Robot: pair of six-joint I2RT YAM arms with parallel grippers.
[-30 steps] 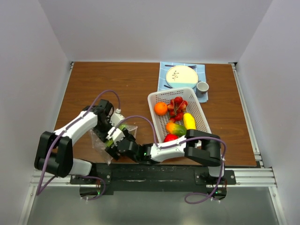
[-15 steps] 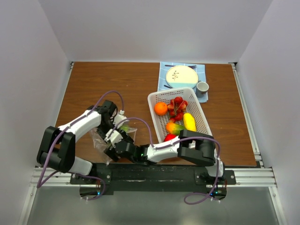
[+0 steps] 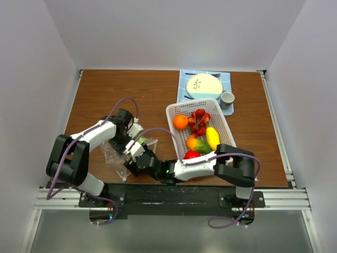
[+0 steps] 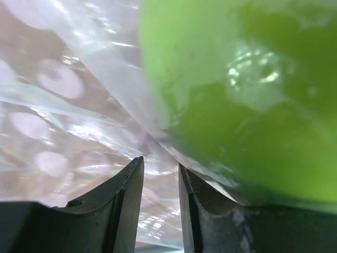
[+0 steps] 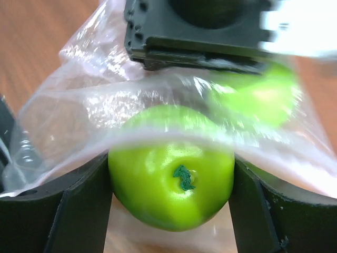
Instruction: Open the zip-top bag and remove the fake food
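Near-left part of the brown wooden worktop (image 3: 121, 89): clear, crinkly plastic zip-top bag (image 3: 111, 155), rumpled, close to the near edge.

Left gripper (image 4: 160, 174) down over the bag. Fingers (image 4: 126, 211) drawn close together, a fold of the bag's film running into the narrow gap between them; clenched on the plastic, as far as the wrist view shows. Large glossy green shape filling the right of that view, behind the film.

Right gripper (image 5: 171, 174) reaching in from the near side, just beside the left one. Glossy green round plastic fruit (image 5: 168, 184) squeezed between its pads (image 5: 79, 211), both pads touching it, stem end toward the camera. Bag film draped over the top of that fruit; lower half bare. Second green fruit (image 5: 258, 97) farther in, behind the film, under the black body of the other gripper.

Right of centre: white perforated plastic basket (image 3: 171, 110), well apart from the bag. Inside: round orange (image 3: 180, 122) at the far-left corner, cluster of red strawberries (image 3: 199, 118) beside it, yellow lemon (image 3: 212, 136) along the right wall, orange-and-green fruit (image 3: 197, 143) left of the lemon, red round fruit (image 3: 191, 155) at the near end.

Far edge, behind the basket: blue cloth mat (image 3: 227, 79) with a pale round plate (image 3: 204, 85) and a small grey cup (image 3: 227, 97) on it.
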